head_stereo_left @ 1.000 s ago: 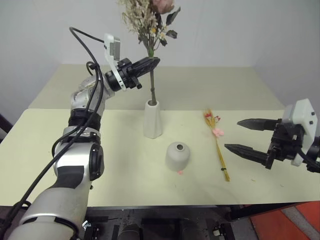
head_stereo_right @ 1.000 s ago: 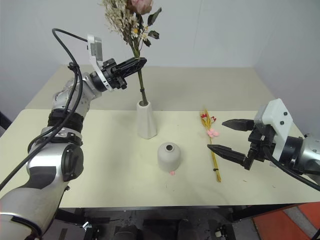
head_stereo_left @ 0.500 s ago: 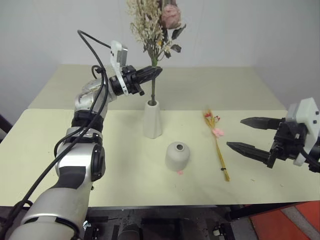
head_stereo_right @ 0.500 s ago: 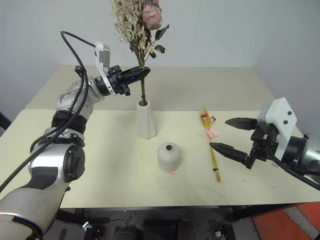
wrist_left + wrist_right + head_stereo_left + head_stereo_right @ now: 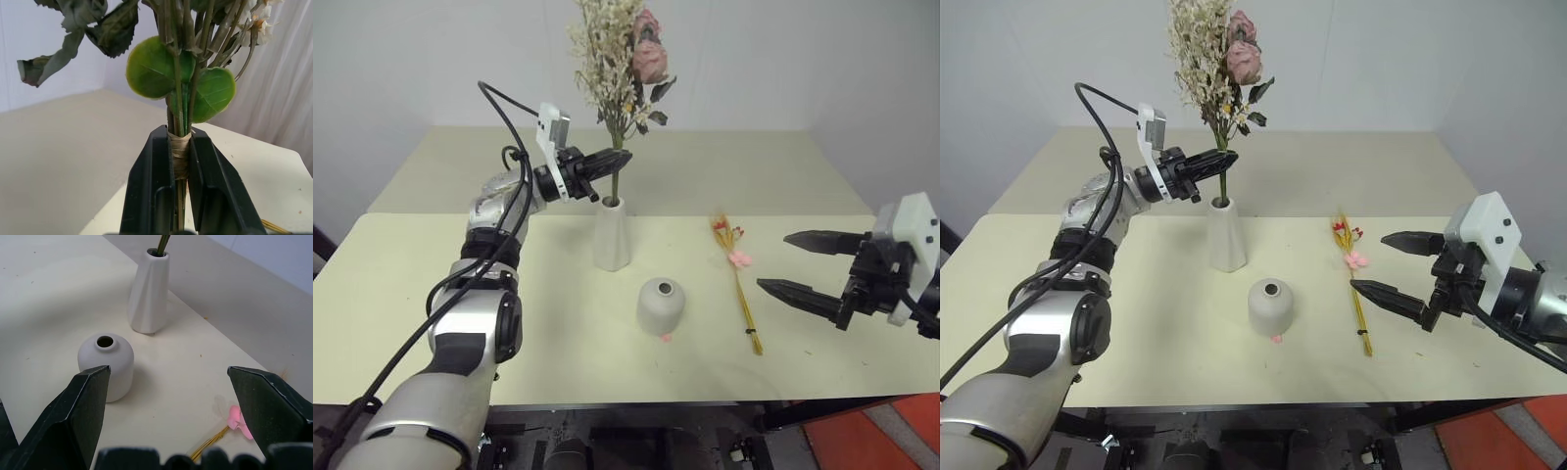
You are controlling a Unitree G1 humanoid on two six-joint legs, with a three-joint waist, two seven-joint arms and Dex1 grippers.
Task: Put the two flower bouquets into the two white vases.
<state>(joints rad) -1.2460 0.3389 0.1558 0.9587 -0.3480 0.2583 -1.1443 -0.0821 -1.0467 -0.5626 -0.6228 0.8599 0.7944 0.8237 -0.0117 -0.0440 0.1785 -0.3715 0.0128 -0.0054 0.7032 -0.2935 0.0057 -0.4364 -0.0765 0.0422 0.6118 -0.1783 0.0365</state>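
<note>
**Bushy bouquet being lowered into the tall vase, slim one waiting**

The left gripper (image 5: 180,161) pinches the bushy bouquet (image 5: 619,59) at its taped binding, stems running down from the fingers into the tall vase (image 5: 612,233) just below. It looks light but top-heavy, with brittle sprigs, so the wrapped binding is the safest hold. The right gripper (image 5: 811,266) hangs with jaws spread wide, empty. Beside it lies the slim bouquet (image 5: 737,279): thin, stiff and fragile, best pinched mid-stalk. Ahead sits the squat vase (image 5: 105,365).

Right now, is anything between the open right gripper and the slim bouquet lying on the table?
Nothing visible. The right gripper hangs open just right of the slim bouquet, with bare table between them. The short vase sits on the bouquet's far side.
</note>
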